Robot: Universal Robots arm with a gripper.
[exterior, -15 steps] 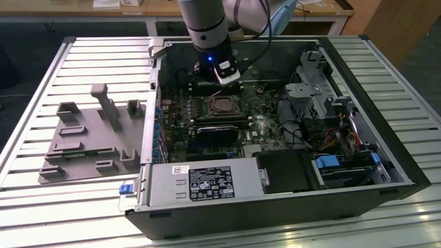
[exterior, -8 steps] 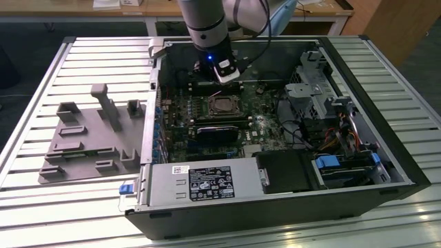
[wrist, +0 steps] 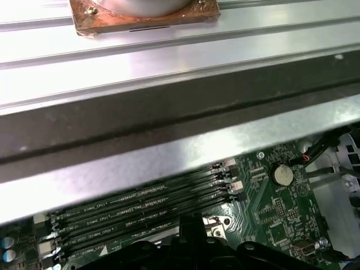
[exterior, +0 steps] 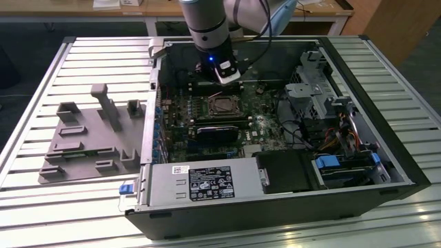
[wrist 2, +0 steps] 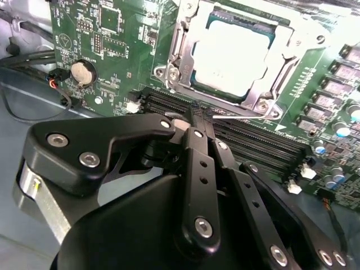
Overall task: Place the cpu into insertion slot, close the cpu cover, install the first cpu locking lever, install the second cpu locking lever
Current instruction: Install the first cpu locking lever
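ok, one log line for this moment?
cpu: in insertion slot | cpu cover: down around cpu | gripper: shut, holding nothing, tips over memory slots

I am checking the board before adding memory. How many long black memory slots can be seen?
4 memory slots, parallel and side by side on the green board, beside the cpu; the gripper covers part of them.
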